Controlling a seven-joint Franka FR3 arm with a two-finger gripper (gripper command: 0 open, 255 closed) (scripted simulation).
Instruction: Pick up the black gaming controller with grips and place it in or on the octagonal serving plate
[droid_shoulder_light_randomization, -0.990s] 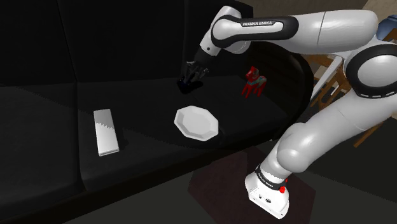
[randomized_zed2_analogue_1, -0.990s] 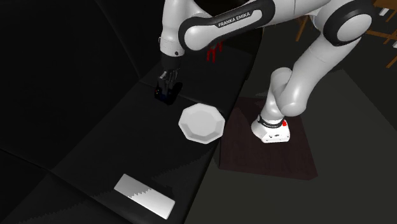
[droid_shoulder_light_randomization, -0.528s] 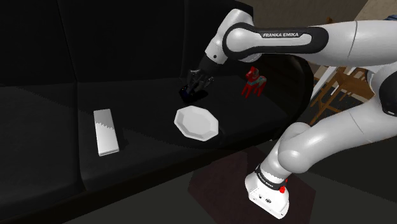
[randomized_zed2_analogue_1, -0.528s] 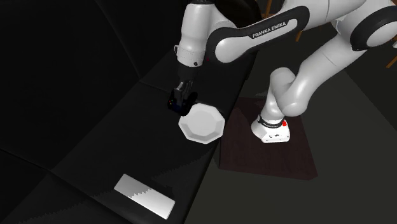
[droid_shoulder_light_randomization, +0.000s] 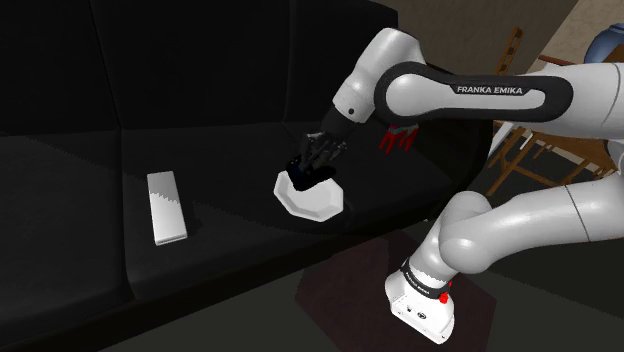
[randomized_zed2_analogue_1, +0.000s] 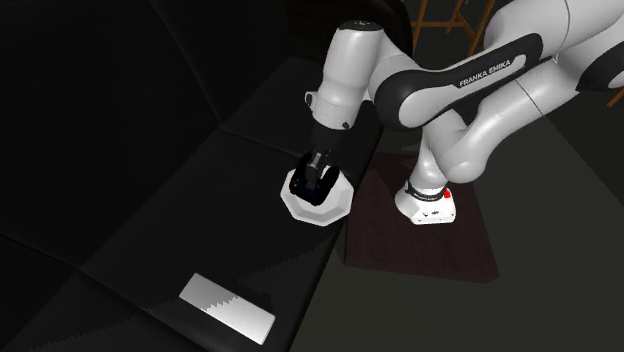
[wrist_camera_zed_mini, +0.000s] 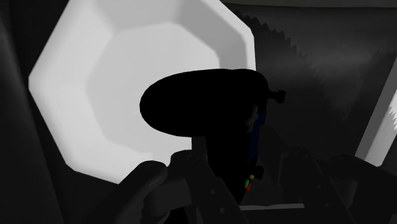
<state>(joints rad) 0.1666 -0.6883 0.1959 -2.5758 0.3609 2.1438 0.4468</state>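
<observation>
Where the shoulder view looks down on the dark sofa (droid_shoulder_light_randomization: 200, 140), the gripper (droid_shoulder_light_randomization: 312, 165) is clamped on the black controller (droid_shoulder_light_randomization: 301, 172), right over the white eight-sided plate (droid_shoulder_light_randomization: 322, 204). From the second exterior view, the controller hangs over the plate's middle. At the wrist, the fingers (wrist_camera_zed_mini: 146, 183) clasp the controller, with the plate beyond it.

The all-black two-finger gripper (droid_shoulder_light_randomization: 312, 165) points down, clasping a black gaming controller (droid_shoulder_light_randomization: 299, 172) directly over the white octagonal plate (droid_shoulder_light_randomization: 318, 203) beneath it. A small red figure (droid_shoulder_light_randomization: 398, 138) stands near the gripper, behind the forearm. On the gripper's opposite side, well apart, a flat white rectangular slab (droid_shoulder_light_randomization: 167, 207) lies on the black sofa seat (droid_shoulder_light_randomization: 230, 170)
</observation>
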